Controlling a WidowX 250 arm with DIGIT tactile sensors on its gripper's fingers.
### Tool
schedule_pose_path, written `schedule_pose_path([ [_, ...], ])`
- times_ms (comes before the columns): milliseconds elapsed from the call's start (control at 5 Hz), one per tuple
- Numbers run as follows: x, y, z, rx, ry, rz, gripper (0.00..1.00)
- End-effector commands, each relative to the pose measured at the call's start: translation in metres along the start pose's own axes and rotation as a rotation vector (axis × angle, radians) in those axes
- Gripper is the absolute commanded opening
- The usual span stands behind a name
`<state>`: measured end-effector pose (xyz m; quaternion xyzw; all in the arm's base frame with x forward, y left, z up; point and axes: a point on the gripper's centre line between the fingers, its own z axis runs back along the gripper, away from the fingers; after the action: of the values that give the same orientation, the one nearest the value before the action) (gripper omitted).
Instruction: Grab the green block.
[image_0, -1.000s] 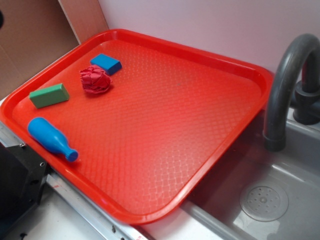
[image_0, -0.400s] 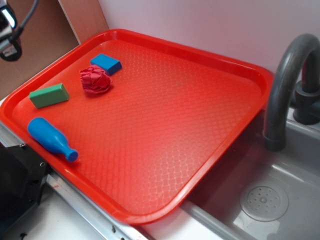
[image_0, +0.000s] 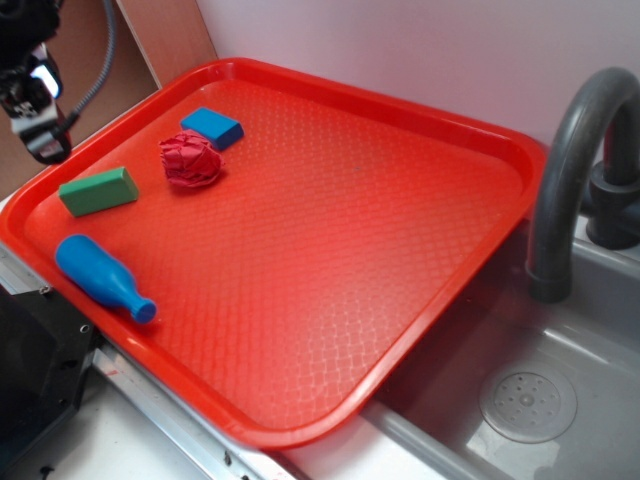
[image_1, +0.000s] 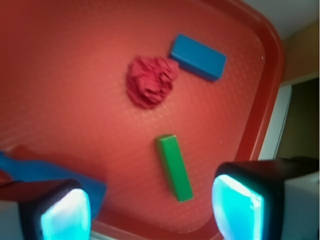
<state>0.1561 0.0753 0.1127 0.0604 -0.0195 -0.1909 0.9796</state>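
- Pincer (image_1: 150, 210) up in the air, jaws spread wide, nothing between them.
- Green block (image_1: 173, 167) lies flat on the red tray (image_1: 60, 65) right below the gap, untouched, nearer the right finger (image_1: 237, 207).
- Beyond it: a red crumpled ball (image_1: 150, 81), then the blue block (image_1: 198, 57).
- Blue bottle (image_1: 45, 172) sits by the left finger (image_1: 65, 215).

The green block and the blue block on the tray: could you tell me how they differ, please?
The green block is green, narrow and elongated; the blue block is blue, broader and flatter. The green block lies apart near the tray's left rim, close to the gripper; the blue block sits further back beside the crumpled red cloth. Both are plain rectangular blocks lying flat, ungrasped.
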Motion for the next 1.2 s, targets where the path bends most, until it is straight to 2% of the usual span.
schedule_pose_path([
  [0, -0.008, 0.025, -0.025, 0.073, 0.036, 0.015, 1.0],
  [200, -0.011, 0.028, -0.038, 0.066, 0.029, -0.042, 1.0],
  [400, -0.011, 0.03, -0.051, 0.013, 0.014, -0.074, 1.0],
  [600, -0.005, 0.025, -0.085, -0.037, 0.054, -0.14, 1.0],
  [800, -0.001, 0.02, -0.104, -0.071, 0.062, -0.186, 1.0],
  [1000, 0.003, 0.007, -0.114, -0.067, 0.074, -0.231, 0.0],
])
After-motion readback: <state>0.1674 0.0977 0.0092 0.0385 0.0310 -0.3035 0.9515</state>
